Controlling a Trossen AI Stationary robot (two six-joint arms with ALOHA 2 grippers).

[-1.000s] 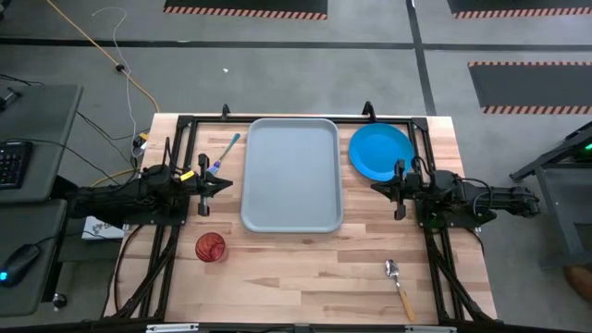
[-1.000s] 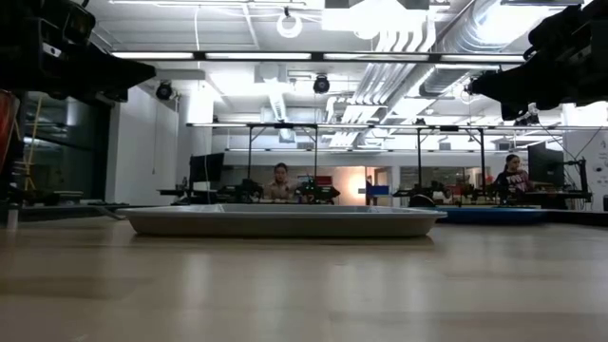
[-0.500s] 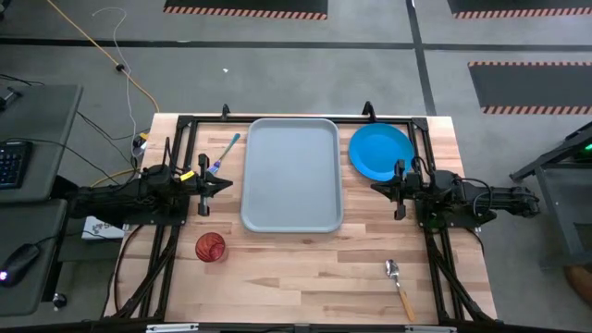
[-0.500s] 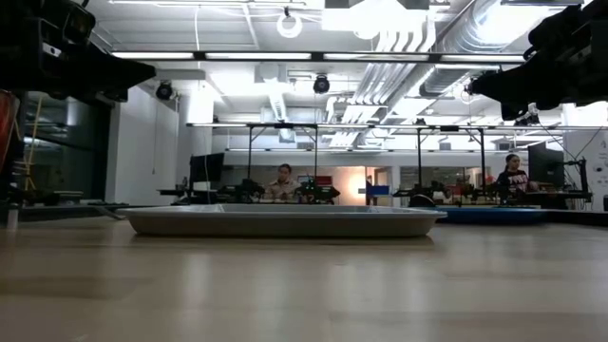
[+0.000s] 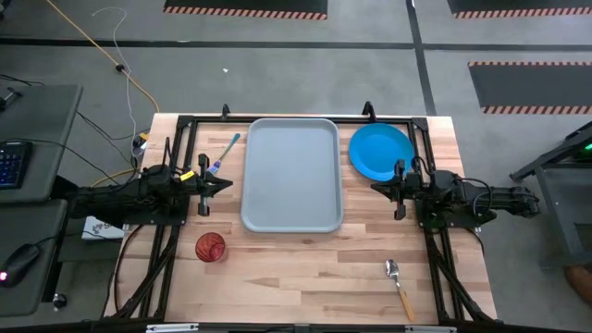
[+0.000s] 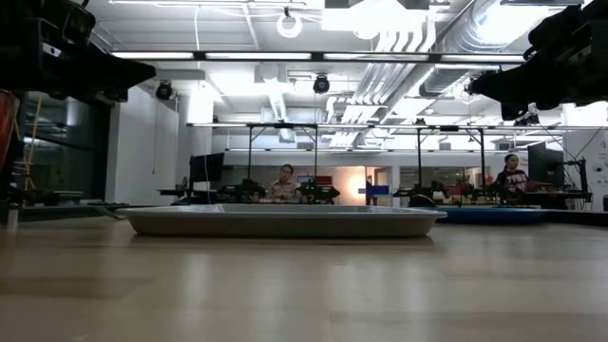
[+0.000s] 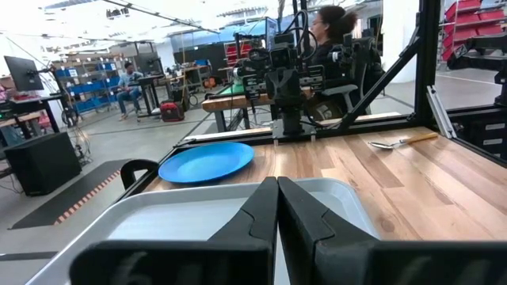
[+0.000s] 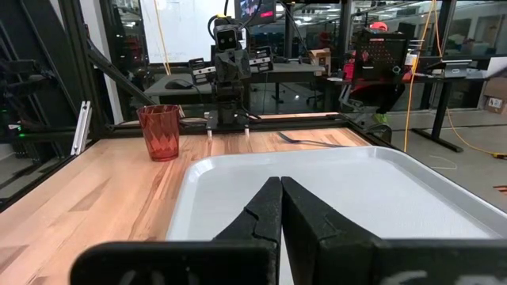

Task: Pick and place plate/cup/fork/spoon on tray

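The light-grey tray (image 5: 291,174) lies in the table's middle, toward the far edge. The blue plate (image 5: 380,152) lies flat to its right. The red cup (image 5: 210,247) stands upright near the left front. The blue-handled fork (image 5: 223,155) lies left of the tray. The orange-handled spoon (image 5: 399,288) lies near the right front. My left gripper (image 5: 227,184) is shut and empty, just left of the tray. My right gripper (image 5: 374,187) is shut and empty, just right of the tray. Both hover above the table.
A black frame runs around the table's edges (image 5: 185,120). Bare wood lies between the tray and the near edge (image 5: 305,277). People sit at benches in the room beyond (image 6: 282,180).
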